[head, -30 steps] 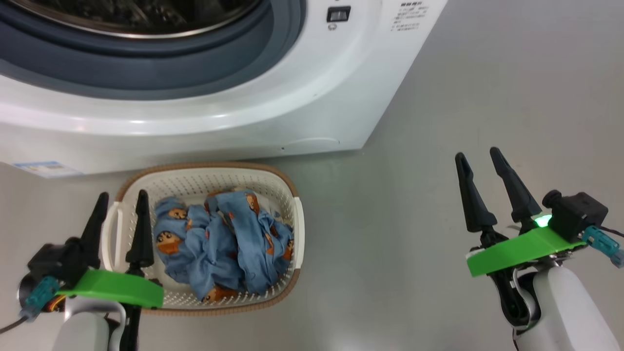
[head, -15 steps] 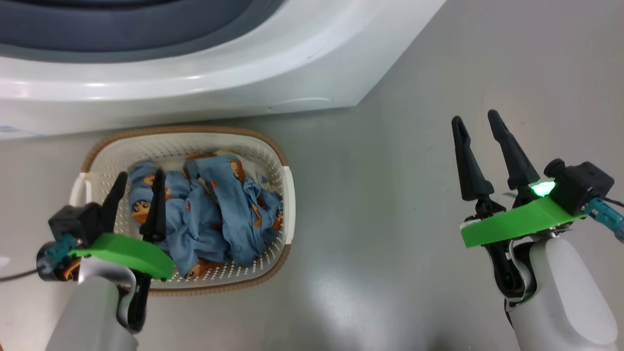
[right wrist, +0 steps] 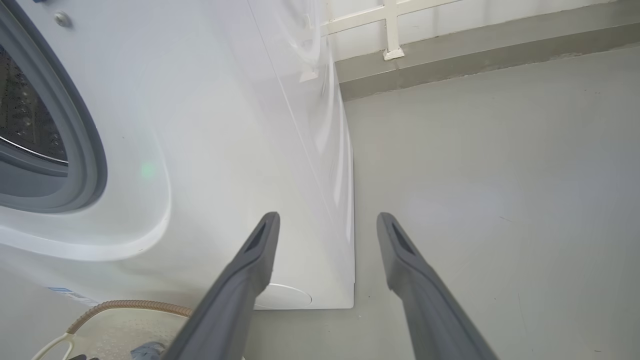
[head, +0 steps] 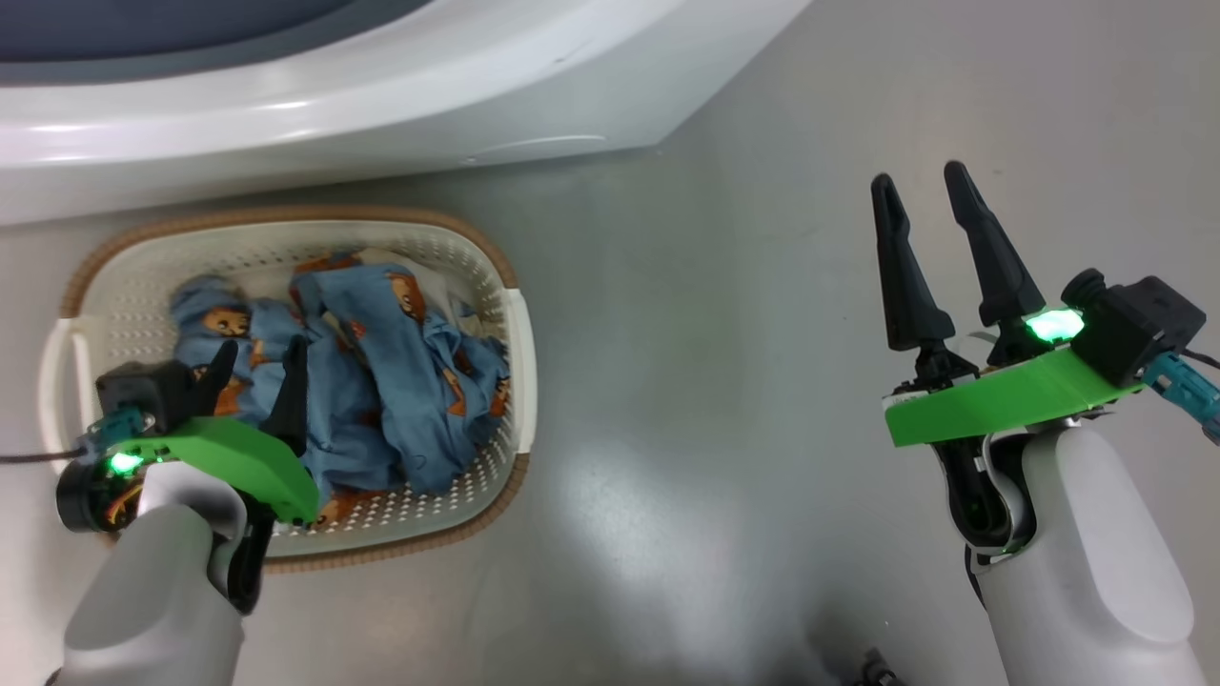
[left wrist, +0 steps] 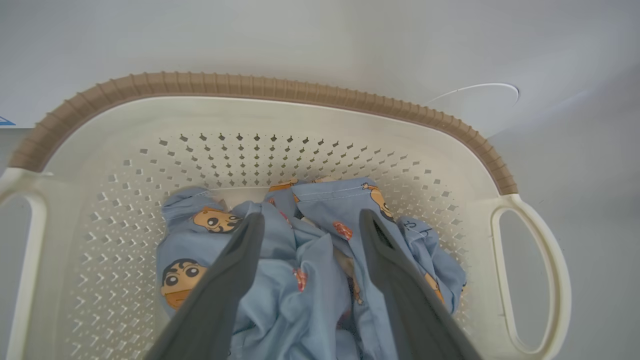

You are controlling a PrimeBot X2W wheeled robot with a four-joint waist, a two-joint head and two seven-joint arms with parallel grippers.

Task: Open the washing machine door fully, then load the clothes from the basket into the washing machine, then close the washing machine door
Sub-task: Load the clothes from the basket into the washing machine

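The basket [head: 522, 353] sits on the grey floor [head: 724, 362] just before the washing machine [head: 381, 114], with the clothes [head: 400, 372] heaped inside it. The left gripper [head: 264, 345] hangs low over the heap, fingers parted and holding nothing; whether the tips touch the fabric I cannot tell. The right gripper [head: 917, 174] hovers well aside above bare floor, likewise parted and empty.
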